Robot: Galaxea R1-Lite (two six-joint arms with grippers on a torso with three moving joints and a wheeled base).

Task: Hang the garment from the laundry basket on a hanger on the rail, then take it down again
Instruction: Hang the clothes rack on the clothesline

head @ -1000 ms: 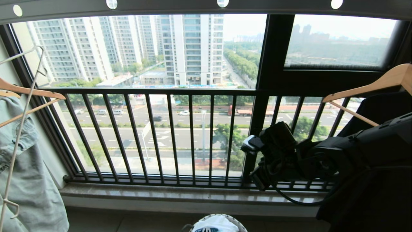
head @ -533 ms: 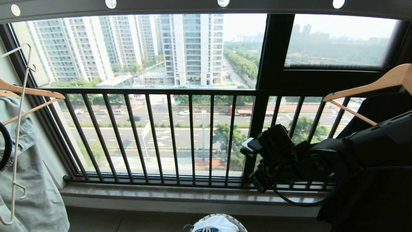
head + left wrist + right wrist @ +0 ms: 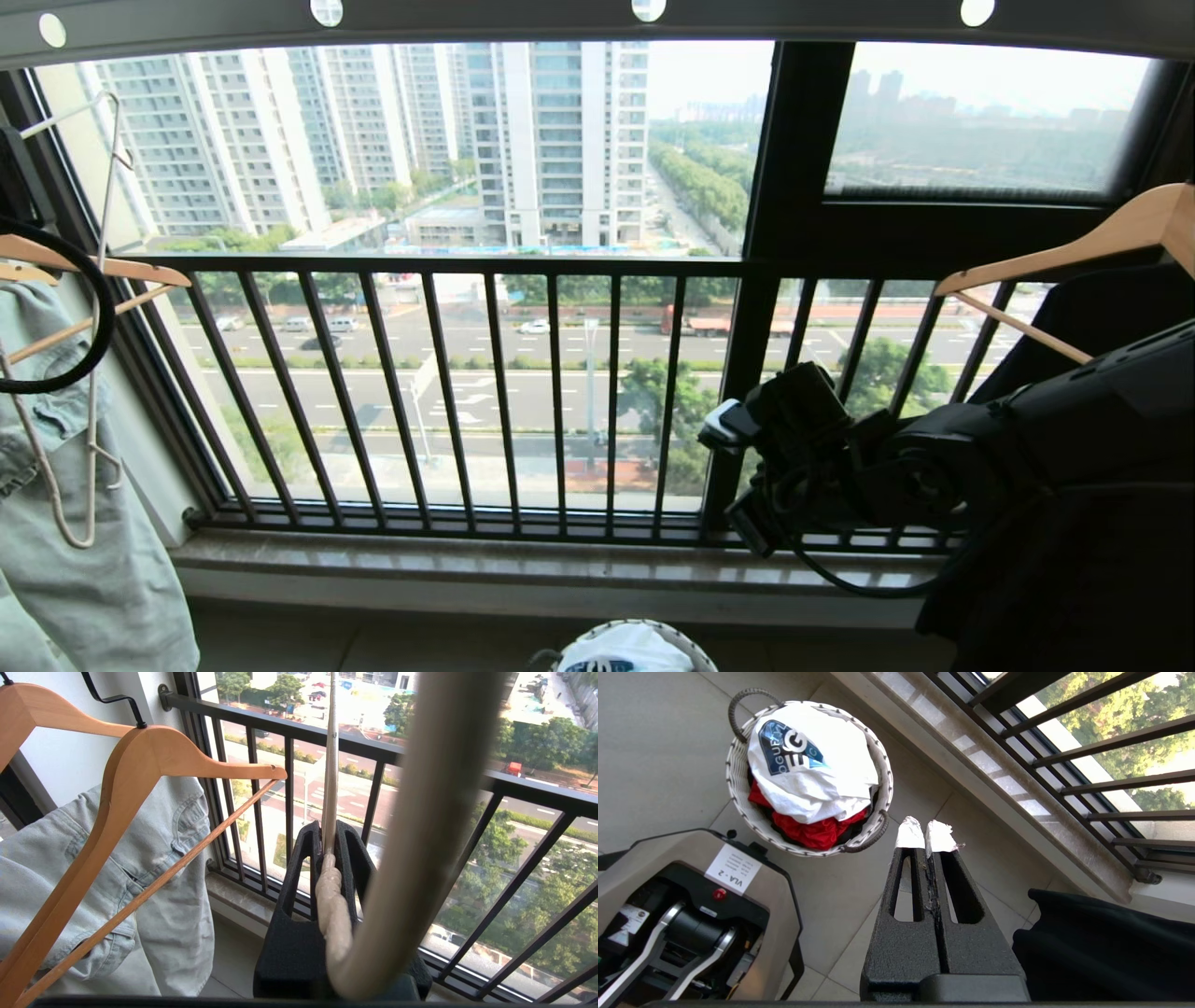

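The cream-white wire hanger [image 3: 101, 280] hangs at the far left, in front of the window. My left gripper [image 3: 328, 833] is shut on its twisted neck, and the hanger's wire [image 3: 420, 835] curves close past the camera. The dark rail [image 3: 485, 19] with round holes runs overhead. The white garment [image 3: 822, 779] with the blue logo lies on top in the laundry basket [image 3: 734, 788] on the floor. My right gripper [image 3: 926, 835] is shut and empty, a little way beside the basket. In the head view the basket [image 3: 695, 653] shows at the bottom edge.
A pale denim garment [image 3: 84, 560] on wooden hangers [image 3: 140, 765] hangs at the left. A black railing [image 3: 485, 392] and stone sill [image 3: 560, 560] stand ahead. At the right is my right arm [image 3: 934, 467], with a wooden hanger [image 3: 1074, 243] and a dark garment [image 3: 1101, 942] behind. A red garment [image 3: 808, 833] lies in the basket.
The wire hanger has risen at the left, and a black cable loop of my left arm has come up into the head view. The right arm has stayed still.
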